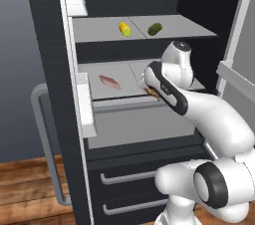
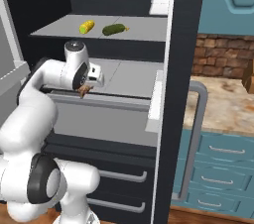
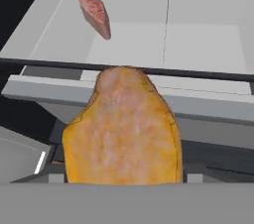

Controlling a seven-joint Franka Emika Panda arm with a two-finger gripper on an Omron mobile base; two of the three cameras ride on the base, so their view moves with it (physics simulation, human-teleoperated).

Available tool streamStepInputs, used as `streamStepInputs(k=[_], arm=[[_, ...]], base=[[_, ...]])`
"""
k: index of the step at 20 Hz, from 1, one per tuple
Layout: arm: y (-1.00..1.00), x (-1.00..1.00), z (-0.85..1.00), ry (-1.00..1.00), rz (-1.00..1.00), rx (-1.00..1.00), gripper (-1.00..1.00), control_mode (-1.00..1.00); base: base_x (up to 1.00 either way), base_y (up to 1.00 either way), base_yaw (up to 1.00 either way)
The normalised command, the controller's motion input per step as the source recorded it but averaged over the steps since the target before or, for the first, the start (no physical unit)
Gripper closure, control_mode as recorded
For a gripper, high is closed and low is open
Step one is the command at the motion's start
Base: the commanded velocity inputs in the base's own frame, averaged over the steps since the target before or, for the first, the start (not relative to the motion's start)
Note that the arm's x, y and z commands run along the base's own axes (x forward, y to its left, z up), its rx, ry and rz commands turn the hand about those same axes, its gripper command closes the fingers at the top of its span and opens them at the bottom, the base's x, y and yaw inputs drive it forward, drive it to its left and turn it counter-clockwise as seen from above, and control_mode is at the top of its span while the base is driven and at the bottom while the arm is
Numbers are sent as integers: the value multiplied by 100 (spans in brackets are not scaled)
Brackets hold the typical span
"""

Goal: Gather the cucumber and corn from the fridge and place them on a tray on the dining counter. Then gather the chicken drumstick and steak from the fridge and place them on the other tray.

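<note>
- The gripper was seen partly open and clamped on the chicken drumstick, which hung close in front of the hand camera with its narrow end pointing away toward the shelves.
- The drumstick was held just in front of the near edge of the lower shelf and clear of it, a position judged to suit carrying it out of the fridge without catching the shelf lip.
- The steak was left lying flat on the left part of that lower shelf, well apart from the held piece; it was judged to be waiting for a later trip, since only 1 item could be carried at a time.
- The corn and the cucumber were lying near each other on the upper shelf, the corn to the left, both untouched.
- Both fridge doors were standing open to either side, giving the arm room to reach in from the front.
- The vegetables being unmoved, most of the task was judged to remain.
- Neither tray nor the dining counter could be made out from this position.
</note>
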Motion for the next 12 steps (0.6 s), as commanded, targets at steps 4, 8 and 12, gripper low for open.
streamStepInputs(k=[4,8,12], arm=[[-1,-89,55,3,-2,-1,100,-100],[-4,-61,22,0,-1,0,100,-100],[0,-15,1,0,0,0,100,-100]], base=[[0,0,0],[0,0,0],[0,0,0]])
